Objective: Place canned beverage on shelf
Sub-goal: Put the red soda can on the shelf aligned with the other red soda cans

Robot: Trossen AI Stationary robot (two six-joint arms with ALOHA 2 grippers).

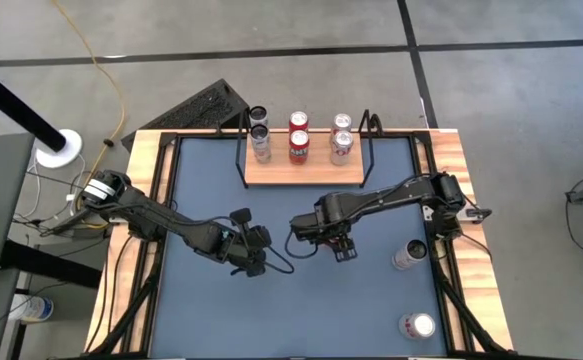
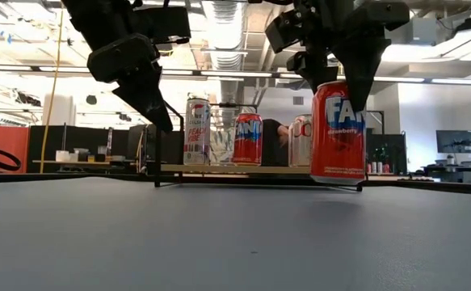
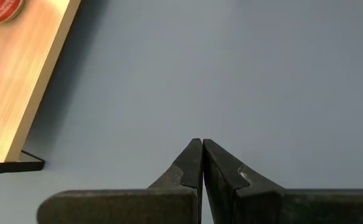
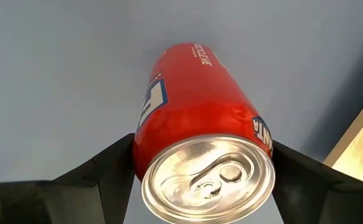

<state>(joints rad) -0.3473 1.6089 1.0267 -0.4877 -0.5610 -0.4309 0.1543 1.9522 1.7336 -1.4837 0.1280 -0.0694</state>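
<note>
My right tool [image 4: 200,168] had its fingers spread around a red strawberry Fanta can [image 4: 197,124], one on each side just under the top rim. In the low view the can [image 2: 338,133] looked upright, with its base at or barely off the blue tabletop [image 1: 301,300]; I couldn't tell whether it was already lifted. From above, the right tool [image 1: 343,243] sat in the middle of the tabletop, a bit in front of the shelf [image 1: 304,172].

To do it well, I figured the thing was a firm, level grip before any travel, then enough height to clear the shelf's front edge, since the black wire frame [image 1: 370,150] stood close on that side. The back row already held a red Fanta [image 1: 298,140] in the middle, with other cans either side. The bare board in front of them looked like the spot, so I'd have come in slow to avoid knocking them.

My left tool [image 3: 202,163] was clenched shut with nothing in it, parked over the tabletop left of centre. Two more cans [image 1: 409,255] waited near the right rim.
</note>
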